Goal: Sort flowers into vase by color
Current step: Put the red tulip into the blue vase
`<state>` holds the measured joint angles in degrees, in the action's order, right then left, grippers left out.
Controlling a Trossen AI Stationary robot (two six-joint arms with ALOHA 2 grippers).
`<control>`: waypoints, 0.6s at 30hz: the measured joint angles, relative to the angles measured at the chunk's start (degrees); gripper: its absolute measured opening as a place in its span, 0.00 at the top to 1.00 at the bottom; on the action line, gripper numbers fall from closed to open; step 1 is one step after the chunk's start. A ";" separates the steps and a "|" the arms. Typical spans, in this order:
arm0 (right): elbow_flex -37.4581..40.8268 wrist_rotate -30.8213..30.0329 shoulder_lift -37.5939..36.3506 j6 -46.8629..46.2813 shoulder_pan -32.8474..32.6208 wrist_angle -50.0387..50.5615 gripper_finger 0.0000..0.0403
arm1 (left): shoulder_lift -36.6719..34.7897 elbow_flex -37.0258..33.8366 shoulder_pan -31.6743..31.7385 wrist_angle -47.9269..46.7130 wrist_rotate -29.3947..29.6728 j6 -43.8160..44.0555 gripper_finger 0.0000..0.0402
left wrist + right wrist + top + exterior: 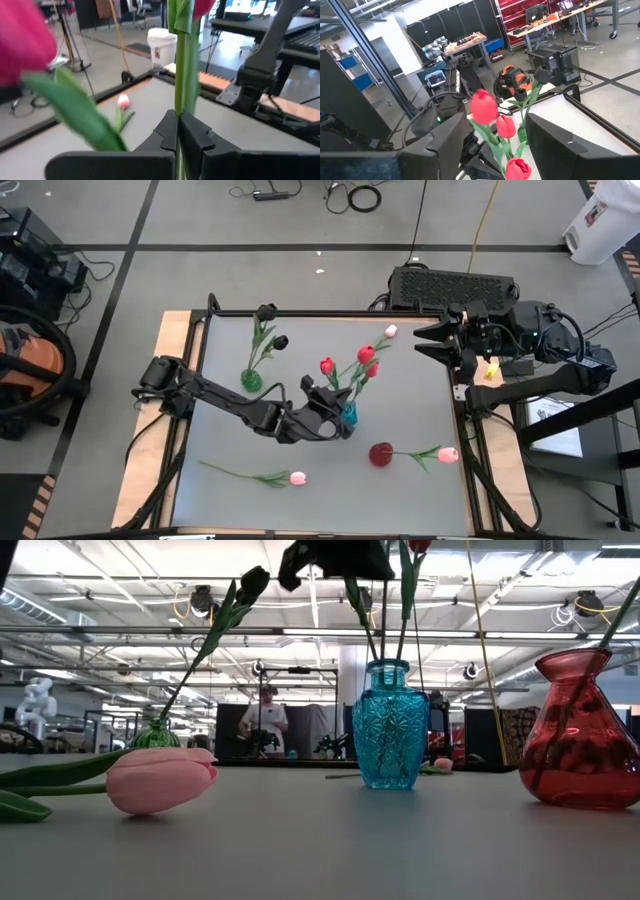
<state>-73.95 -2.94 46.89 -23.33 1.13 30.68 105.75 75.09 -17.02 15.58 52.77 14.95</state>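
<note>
My left gripper (334, 400) hangs over the blue vase (349, 414), shut on the green stem (179, 75) of a red flower. Other red flowers (367, 356) stand in that vase (390, 725). Two near-black flowers (266, 312) stand in the green vase (251, 380). One pink flower (447, 454) leans out of the red vase (381, 454). Another pink flower (297, 478) lies flat near the front edge, and a third (390, 331) lies at the far right. My right gripper (422, 340) waits open above the table's far right edge. My left gripper pinches the flower's thin green stem (178, 107) between its two fingers, below the red head. The fingers come about level from the table's left and lie across the stem. The stem stands nearly upright above the blue vase's mouth (388, 664); its lower end is hidden.
The three vases stand in the table's middle band, with the blue one between the green and the red. Bare grey table (230, 440) lies at the near right. A raised frame edge (465, 430) runs along the right side. A person (266, 720) stands far behind the table.
</note>
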 joint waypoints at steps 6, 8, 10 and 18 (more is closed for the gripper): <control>0.00 0.00 0.00 0.02 0.00 0.00 0.50 | 0.00 0.00 0.03 -6.09 -0.02 7.09 0.98; 0.00 0.00 0.00 0.06 0.00 0.00 0.50 | 0.00 0.00 0.03 -5.85 -0.02 7.14 0.98; 0.00 0.00 0.00 0.22 0.00 0.00 0.50 | -0.02 0.00 0.01 -5.67 -0.02 7.18 0.98; 0.00 0.00 0.00 0.22 0.00 0.00 0.50 | -0.02 0.00 0.03 -5.69 -3.45 7.23 0.98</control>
<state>-73.95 -2.94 46.89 -23.11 1.13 30.68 105.73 75.09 -16.99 9.89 49.32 22.17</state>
